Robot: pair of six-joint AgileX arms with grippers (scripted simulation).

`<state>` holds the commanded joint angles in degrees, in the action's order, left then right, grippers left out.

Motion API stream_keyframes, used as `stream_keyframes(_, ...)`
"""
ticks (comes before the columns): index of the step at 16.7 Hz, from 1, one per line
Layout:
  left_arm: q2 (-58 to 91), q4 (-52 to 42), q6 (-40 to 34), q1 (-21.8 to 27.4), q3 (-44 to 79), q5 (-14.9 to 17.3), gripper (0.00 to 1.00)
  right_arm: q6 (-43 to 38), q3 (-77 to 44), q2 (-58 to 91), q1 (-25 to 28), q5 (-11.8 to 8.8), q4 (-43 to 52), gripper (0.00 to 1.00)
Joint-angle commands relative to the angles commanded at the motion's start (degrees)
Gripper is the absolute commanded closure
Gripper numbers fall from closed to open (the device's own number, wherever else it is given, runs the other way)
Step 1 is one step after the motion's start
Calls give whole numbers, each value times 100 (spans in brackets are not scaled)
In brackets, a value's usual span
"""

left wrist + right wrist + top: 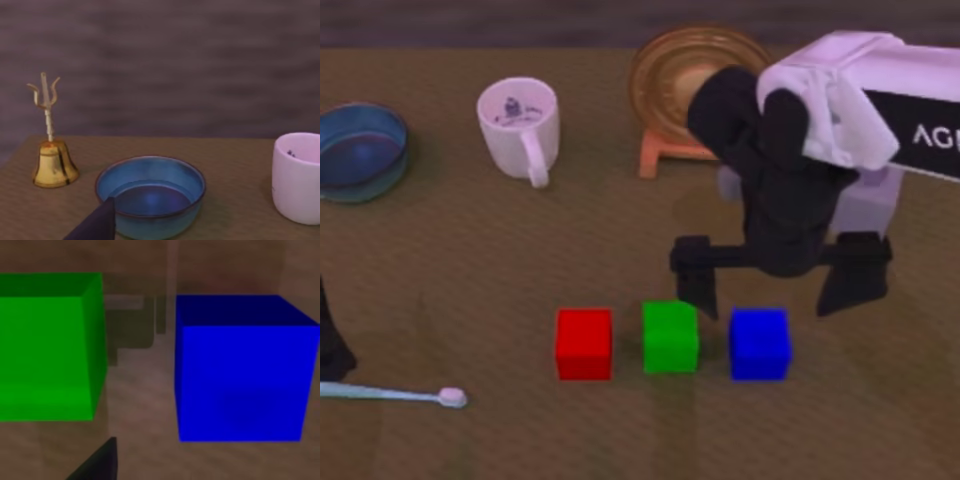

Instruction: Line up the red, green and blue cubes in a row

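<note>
- Three cubes sit in a row near the front middle of the table: red cube (584, 343) on the left, green cube (670, 337) in the middle, blue cube (759, 343) on the right, small gaps between, none touching.
- Row looks about straight from the top view; green sits a hair farther back than the other two. I judge the lineup done or nearly so.
- Handling, my guess: small, rigid, matte, light, not fragile. Flat faces should grip well; best hold is across two opposite side faces, pads square to them, coming from above.
- Gaps between neighbours are narrow, so a finger going down between them could nudge the next cube out of line.
- My right gripper (780, 275) hangs above and just behind the green-blue gap, fingers spread wide, pinching nothing.
- Right wrist view shows green and blue close up, bare table between them.
- My left gripper (332, 345) is parked at the table's left edge; I can't tell whether it's spread or closed.
- Around: white mug (520, 125) and blue bowl (360, 150) at back left, gold bell (695, 85) at far left, round brown thing at back centre, lilac block (870, 200) mostly under my right arm, toothbrush (395, 395) front left.
- Nothing lies among the cubes; brown thing and lilac block are the nearest clutter, behind my arm.
</note>
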<state>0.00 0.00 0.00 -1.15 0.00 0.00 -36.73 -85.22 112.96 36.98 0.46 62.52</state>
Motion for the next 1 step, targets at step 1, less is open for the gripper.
stream_keyframes(1,0,0,0,0,0,0,0,6,-29,-29,3,0,42,0)
